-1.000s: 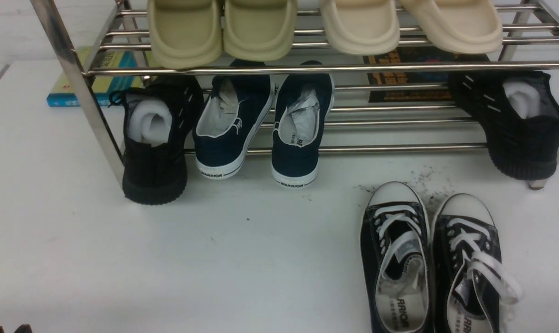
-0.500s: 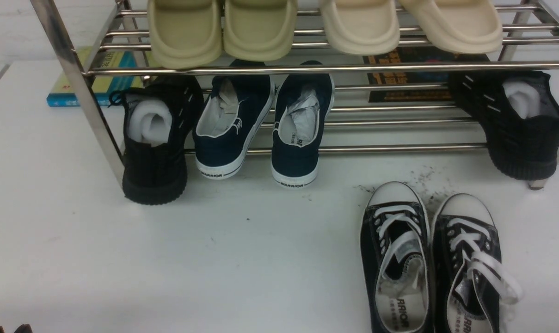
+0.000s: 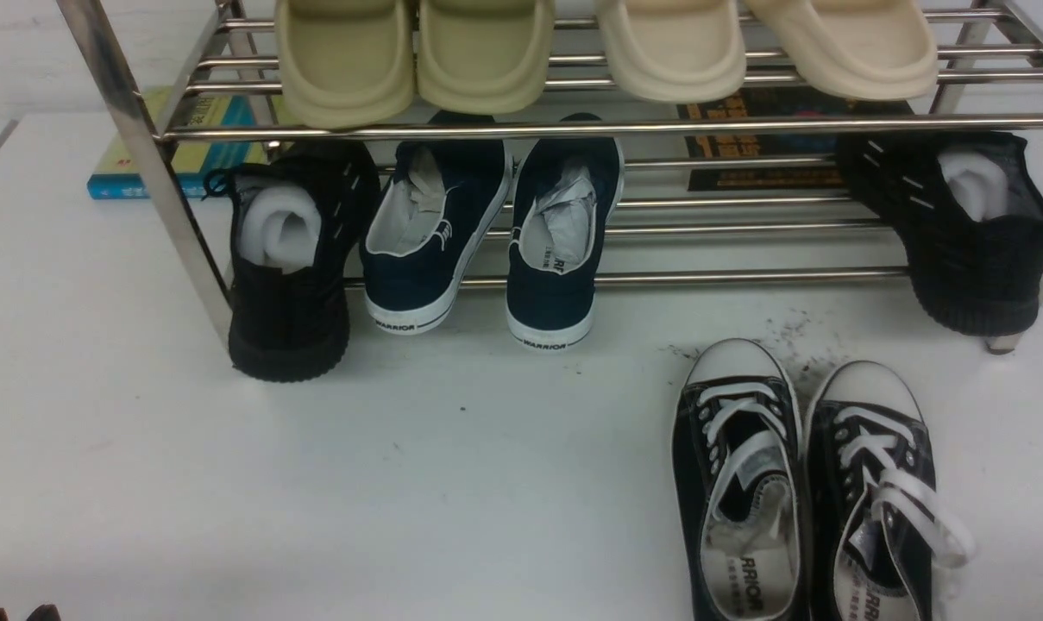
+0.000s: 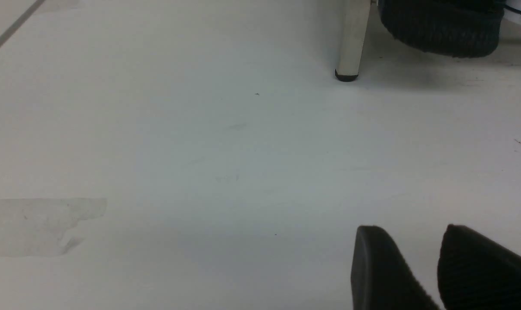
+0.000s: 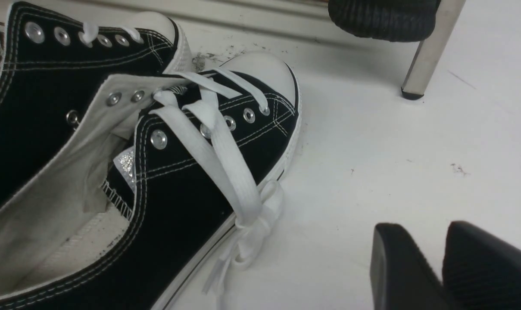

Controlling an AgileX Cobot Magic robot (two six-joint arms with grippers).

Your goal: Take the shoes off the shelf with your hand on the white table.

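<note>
Black canvas shoes [image 3: 801, 492], white laces, white toe caps.

Pair of black canvas lace-up sneakers [image 3: 801, 492] with white laces, white rubber toe caps, white-edged soles: off the rack, upright side by side, touching, on the flat white worktop [image 3: 443, 483], toes toward the shiny chrome two-tier bar shelf [image 3: 573, 129]. Laces loose, one trailing onto the worktop. Dark scuff marks between toe caps and shelf. Lower tier bars in front of the pair bare.
</note>
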